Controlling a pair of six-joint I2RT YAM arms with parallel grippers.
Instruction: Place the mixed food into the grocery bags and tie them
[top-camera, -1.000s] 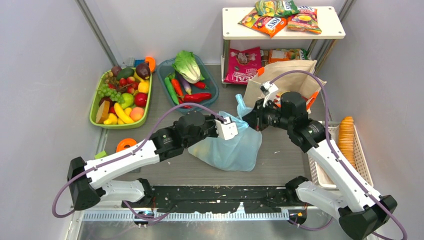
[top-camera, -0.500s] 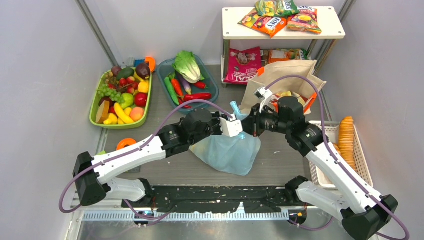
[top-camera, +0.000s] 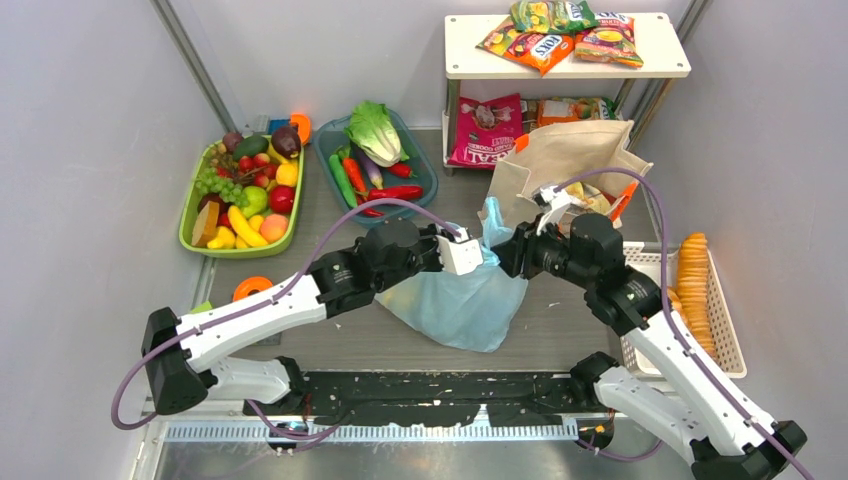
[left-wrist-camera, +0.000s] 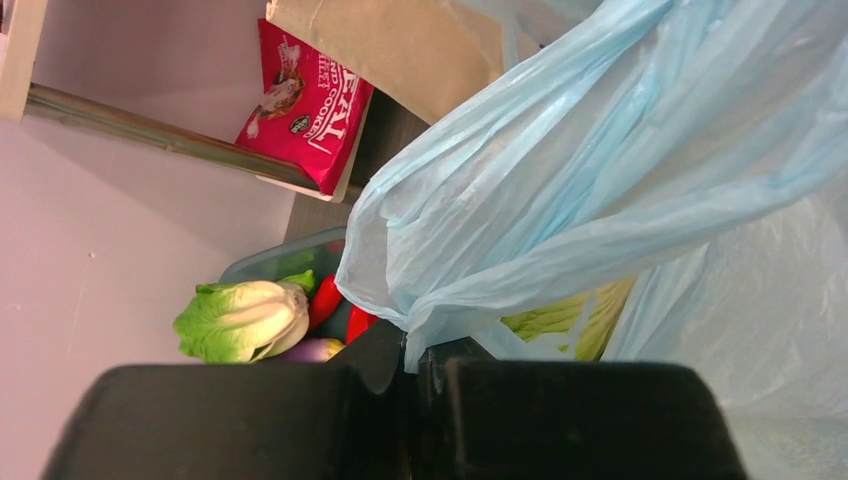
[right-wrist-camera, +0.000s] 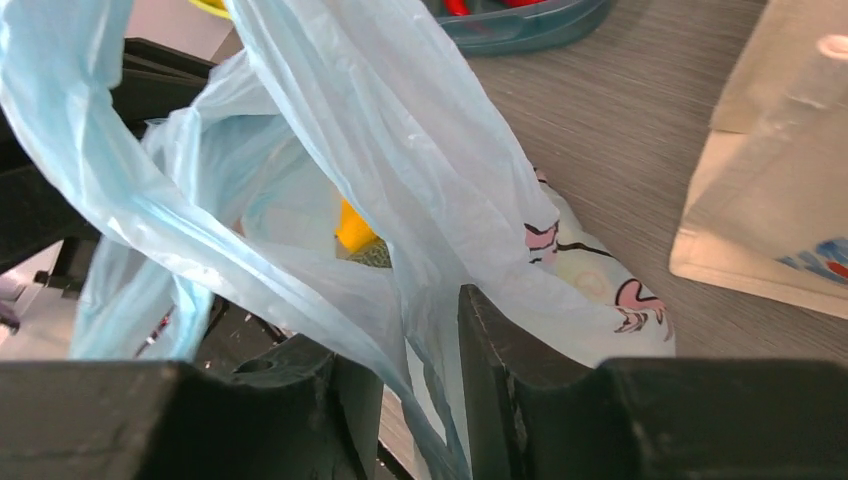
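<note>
The light-blue plastic bag lies mid-table with food inside: pale-green cabbage and a yellow piece show through the film. My left gripper is shut on one twisted handle of the bag, at the bag's top. My right gripper faces it from the right; its jaws stand apart, and the other handle runs loosely between them. The beige canvas tote stands open behind the right gripper. Snack packets lie on the white shelf, and a red packet sits under it.
A teal tray with lettuce and peppers sits behind the bag. A green tray of toy fruit is at the left. A white mesh basket with a long loaf of bread stands at the right edge. An orange ring lies near the left arm.
The two grippers stayed together over the bag's top. The right gripper's jaws, shut on a handle before, now stand apart. The right arm has shifted slightly right.
</note>
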